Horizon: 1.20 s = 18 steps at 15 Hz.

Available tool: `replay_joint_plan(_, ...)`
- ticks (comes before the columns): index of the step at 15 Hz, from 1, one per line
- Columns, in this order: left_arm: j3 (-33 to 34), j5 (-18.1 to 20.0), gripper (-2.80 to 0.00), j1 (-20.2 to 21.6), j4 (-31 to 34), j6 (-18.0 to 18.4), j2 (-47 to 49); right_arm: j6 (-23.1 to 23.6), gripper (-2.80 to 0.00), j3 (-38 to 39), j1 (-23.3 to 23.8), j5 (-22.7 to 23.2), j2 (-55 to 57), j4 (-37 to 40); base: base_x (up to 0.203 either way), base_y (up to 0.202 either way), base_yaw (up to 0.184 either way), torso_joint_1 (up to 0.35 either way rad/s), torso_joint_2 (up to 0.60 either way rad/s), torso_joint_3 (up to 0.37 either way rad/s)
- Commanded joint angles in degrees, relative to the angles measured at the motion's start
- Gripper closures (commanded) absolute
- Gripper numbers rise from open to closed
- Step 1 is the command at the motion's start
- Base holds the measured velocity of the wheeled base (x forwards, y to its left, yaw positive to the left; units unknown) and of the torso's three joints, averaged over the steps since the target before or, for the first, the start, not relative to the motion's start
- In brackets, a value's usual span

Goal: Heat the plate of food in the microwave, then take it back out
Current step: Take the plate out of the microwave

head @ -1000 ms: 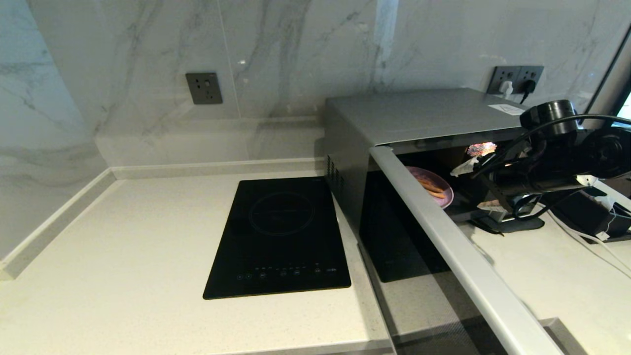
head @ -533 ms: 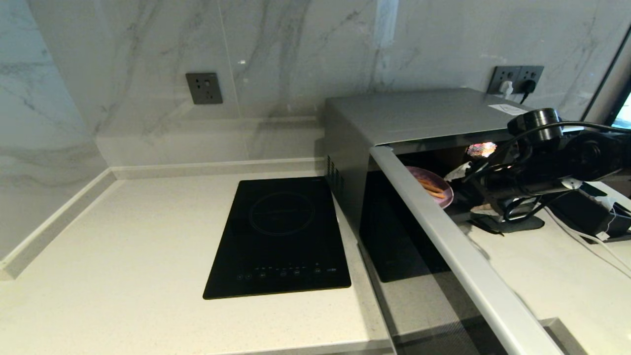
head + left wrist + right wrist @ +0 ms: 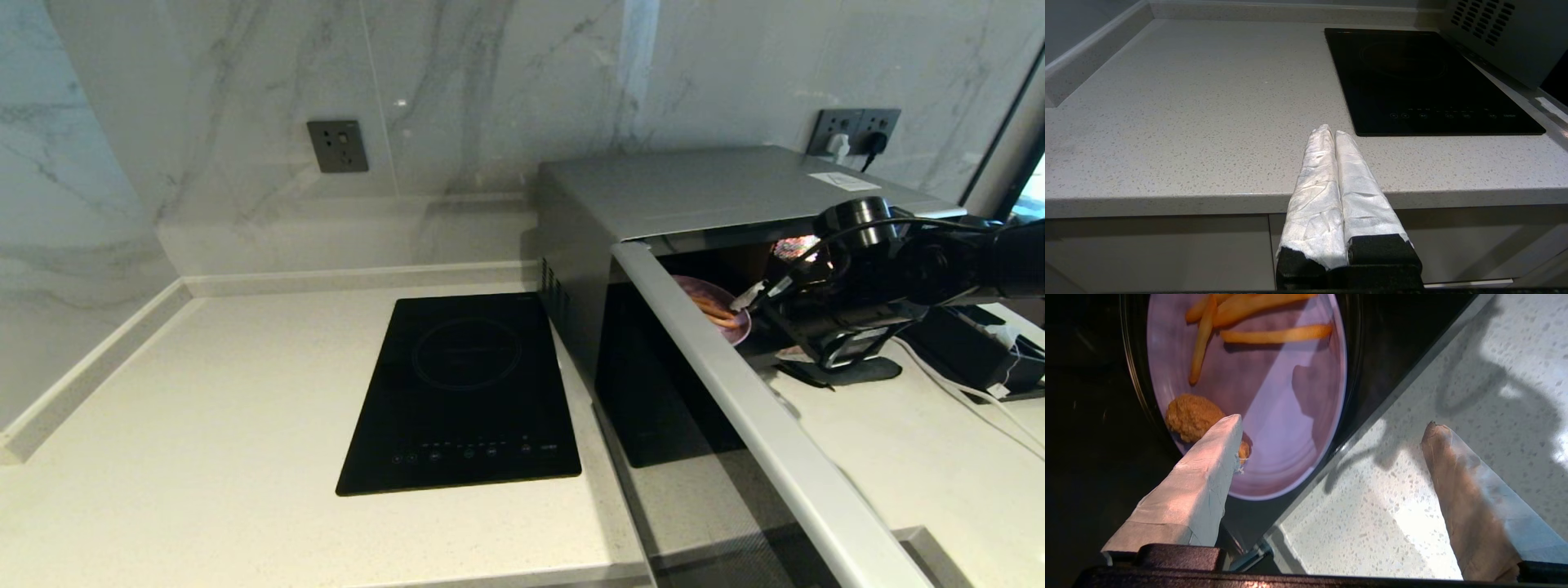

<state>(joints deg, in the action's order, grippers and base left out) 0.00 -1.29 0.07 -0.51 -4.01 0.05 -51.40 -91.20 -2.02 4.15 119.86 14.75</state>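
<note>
Right side of head view: my right gripper (image 3: pixel 747 300) reaches into the open microwave (image 3: pixel 694 192), fingers spread wide, nothing grasped. The microwave door (image 3: pixel 735 392) swings out toward lower right of the frame.

The plate of food (image 3: pixel 722 314) sits inside the cavity, mid-right of head view, partly hidden behind the door edge. In the right wrist view the plate (image 3: pixel 1274 416) fills the upper left, w/ fries near the top and a fried chunk (image 3: pixel 1192 416) by the rim. One taped finger (image 3: pixel 1200 486) overlaps the plate's near rim beside the chunk; the other finger (image 3: pixel 1457 490) hangs over the speckled table (image 3: pixel 1372 522), outside the cavity. Can't tell whether either touches anything.

Left gripper (image 3: pixel 1331 134), seen only in left wrist view, is parked at the table's front edge, fingers pressed together, empty. Black hob (image 3: pixel 465 392) lies centre frame, left of the microwave.
</note>
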Motion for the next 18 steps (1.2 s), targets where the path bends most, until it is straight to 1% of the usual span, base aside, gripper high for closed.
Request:
replay_joint_plan(1,0.00,-0.03,0.00,0.01,-0.02,-0.03,0.04,-0.28,-2.80,-2.09,-0.92,-1.81,1.39,2.20,0.000,0.000,0.000,0.000,0.00,0.000)
replay_joint_plan(3,0.00,-0.03,0.00,0.01,-0.02,-0.03,0.04,-0.28,-2.80,-3.59,-2.07,-4.01,1.96,4.67,0.000,0.000,0.000,0.000,0.00,0.000)
replay_joint_plan(7,0.00,-0.03,0.00,0.01,-0.02,-0.03,0.04,-0.80,-2.80,-3.78,-4.22,-5.54,3.33,6.43,0.000,0.000,0.000,0.000,0.00,0.000)
replay_joint_plan(17,0.00,-0.03,0.00,0.01,-0.02,-0.03,0.04,-0.72,-2.80,-4.23,-4.39,-5.73,4.92,6.16,0.000,0.000,0.000,0.000,0.00,0.000)
replay_joint_plan(18,0.00,-0.03,0.00,0.01,-0.02,-0.03,0.04,-0.72,-2.30,-4.43,-4.39,-5.73,4.97,6.16,0.000,0.000,0.000,0.000,0.00,0.000)
